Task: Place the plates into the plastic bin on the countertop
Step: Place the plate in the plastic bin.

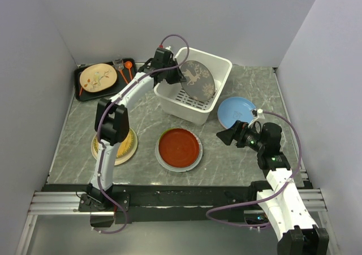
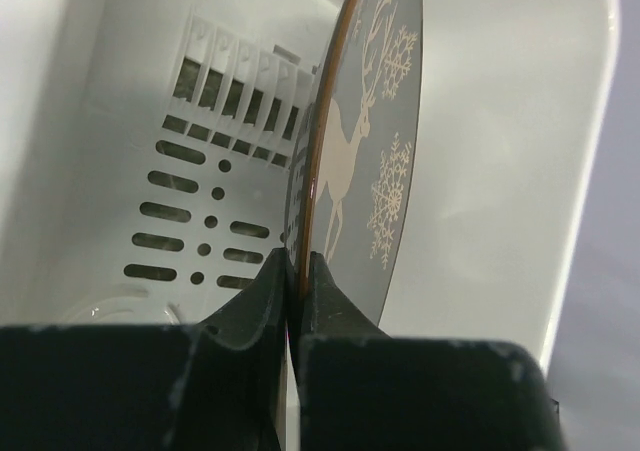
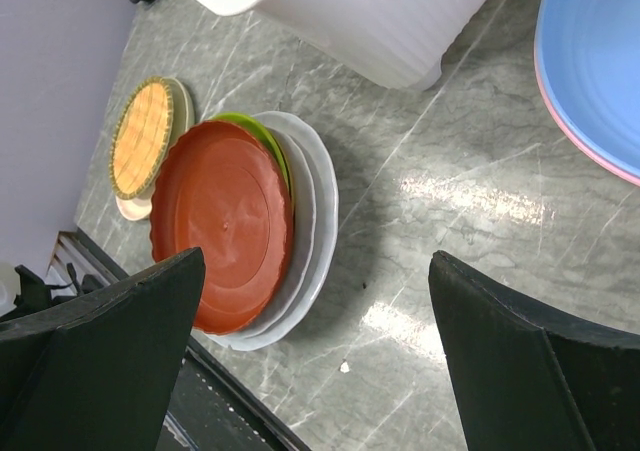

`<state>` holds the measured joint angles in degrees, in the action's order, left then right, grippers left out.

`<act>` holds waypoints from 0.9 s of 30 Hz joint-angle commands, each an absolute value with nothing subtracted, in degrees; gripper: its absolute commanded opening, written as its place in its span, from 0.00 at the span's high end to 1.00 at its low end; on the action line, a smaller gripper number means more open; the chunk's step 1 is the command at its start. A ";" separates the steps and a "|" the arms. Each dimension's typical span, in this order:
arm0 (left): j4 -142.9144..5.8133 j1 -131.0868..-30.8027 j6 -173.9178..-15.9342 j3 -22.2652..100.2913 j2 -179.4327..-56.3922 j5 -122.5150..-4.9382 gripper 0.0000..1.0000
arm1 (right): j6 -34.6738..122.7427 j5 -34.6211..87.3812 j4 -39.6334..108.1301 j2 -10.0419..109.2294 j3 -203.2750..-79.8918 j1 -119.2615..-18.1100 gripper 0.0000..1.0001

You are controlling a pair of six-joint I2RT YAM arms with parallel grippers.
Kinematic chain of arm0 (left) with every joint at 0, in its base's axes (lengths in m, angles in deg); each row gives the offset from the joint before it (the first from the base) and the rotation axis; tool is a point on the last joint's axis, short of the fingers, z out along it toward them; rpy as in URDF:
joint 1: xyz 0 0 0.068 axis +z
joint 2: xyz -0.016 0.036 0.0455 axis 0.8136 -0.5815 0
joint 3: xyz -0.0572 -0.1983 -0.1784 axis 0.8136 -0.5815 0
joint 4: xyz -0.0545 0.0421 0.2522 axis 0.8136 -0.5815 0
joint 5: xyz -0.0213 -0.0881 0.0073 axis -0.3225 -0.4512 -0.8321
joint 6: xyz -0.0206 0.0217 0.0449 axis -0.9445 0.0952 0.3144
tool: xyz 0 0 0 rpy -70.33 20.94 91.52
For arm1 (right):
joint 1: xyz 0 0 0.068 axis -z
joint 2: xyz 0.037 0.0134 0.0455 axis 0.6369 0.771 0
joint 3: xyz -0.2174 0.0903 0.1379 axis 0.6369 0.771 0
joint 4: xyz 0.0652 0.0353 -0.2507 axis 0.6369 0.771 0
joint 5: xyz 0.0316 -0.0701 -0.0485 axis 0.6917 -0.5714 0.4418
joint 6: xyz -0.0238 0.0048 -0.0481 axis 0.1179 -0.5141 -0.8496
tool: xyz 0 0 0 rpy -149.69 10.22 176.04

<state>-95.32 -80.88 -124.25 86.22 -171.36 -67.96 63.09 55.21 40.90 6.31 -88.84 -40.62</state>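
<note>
The grey reindeer plate [image 1: 198, 80] [image 2: 370, 151] stands on edge inside the white plastic bin [image 1: 189, 112] [image 2: 500, 171], and my left gripper [image 1: 180, 77] [image 2: 298, 271] is shut on its rim. On the countertop [image 1: 226, 159], a red plate [image 1: 179, 146] [image 3: 220, 221] tops a stack with a lime green plate [image 3: 262, 131] and a white plate [image 3: 315, 201]. A light blue plate [image 1: 236, 111] [image 3: 595, 61] lies on a pink one [image 3: 590, 151] right of the bin. My right gripper [image 1: 226, 136] [image 3: 318, 259] hangs open over bare counter between the two stacks, holding nothing.
A woven yellow plate [image 1: 129, 142] [image 3: 142, 136] on a cream one [image 3: 130, 208] lies partly under my left arm. At the back left, a black tray [image 1: 85, 94] holds a twig-pattern plate [image 1: 97, 77] and orange utensils [image 1: 128, 67]. White walls enclose three sides.
</note>
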 commanded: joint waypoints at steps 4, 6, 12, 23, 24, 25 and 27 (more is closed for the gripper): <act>-90.08 -82.22 -123.42 91.47 -170.65 -68.03 0.99 | 62.80 56.09 38.75 6.75 -88.54 -40.09 0.00; -90.43 -82.22 -123.34 91.65 -171.00 -67.95 0.99 | 62.71 56.18 38.66 6.83 -88.45 -40.09 0.00; -91.22 -82.22 -122.29 91.39 -171.09 -67.07 0.89 | 62.80 56.27 38.66 6.83 -88.45 -40.00 0.00; -92.80 -82.04 -121.14 91.56 -171.71 -65.93 0.82 | 62.97 56.44 38.66 6.75 -88.27 -40.00 0.00; -92.80 -81.96 -121.14 91.47 -171.88 -66.01 0.82 | 62.88 56.36 38.58 6.75 -88.27 -39.91 0.00; -92.89 -81.96 -121.14 91.65 -171.97 -66.19 0.80 | 62.88 56.44 38.66 6.66 -88.19 -40.00 0.00; -93.33 -81.96 -120.96 91.74 -172.32 -66.01 0.78 | 62.88 56.44 38.66 6.74 -88.19 -40.00 0.00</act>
